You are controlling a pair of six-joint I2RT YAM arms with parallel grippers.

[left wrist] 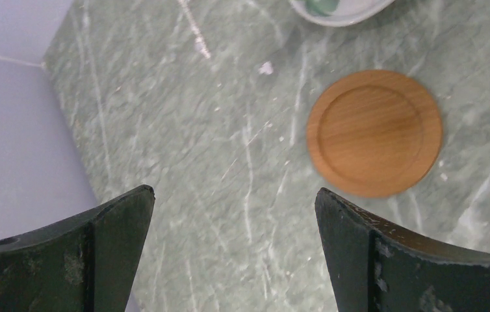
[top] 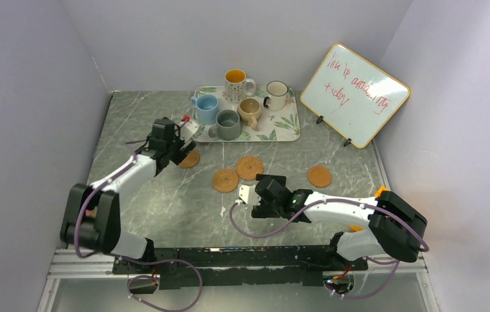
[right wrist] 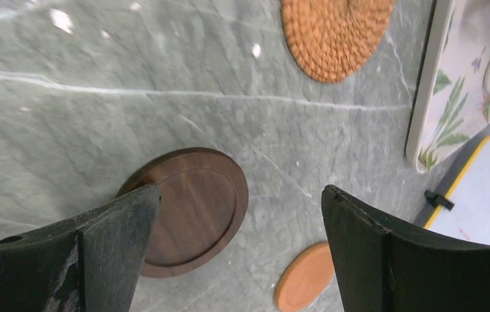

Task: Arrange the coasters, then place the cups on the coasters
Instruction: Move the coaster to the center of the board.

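The left gripper has its two dark fingers spread wide apart. Only the bare green table shows between them, and it holds nothing. A smooth tan coaster lies flat just ahead of one finger and does not touch it.

The right gripper is spread wide too and holds nothing. One of its fingers covers the edge of a dark brown coaster. I cannot tell if it touches it.

The left arm reaches out toward the near left corner of the tray. The right arm lies low and reaches left, toward the middle of the table.

The leaf-print tray sits at the far side and holds all five cups, standing up:
- a grey-green cup
- a light blue cup
- a tan cup
- a white cup with a dark rim
- a patterned cup with orange inside

No cup is on a coaster.

Two woven coasters lie just beside each other near the middle of the table. A smooth orange coaster lies off to the right of them. A whiteboard with red writing leans at the far right.
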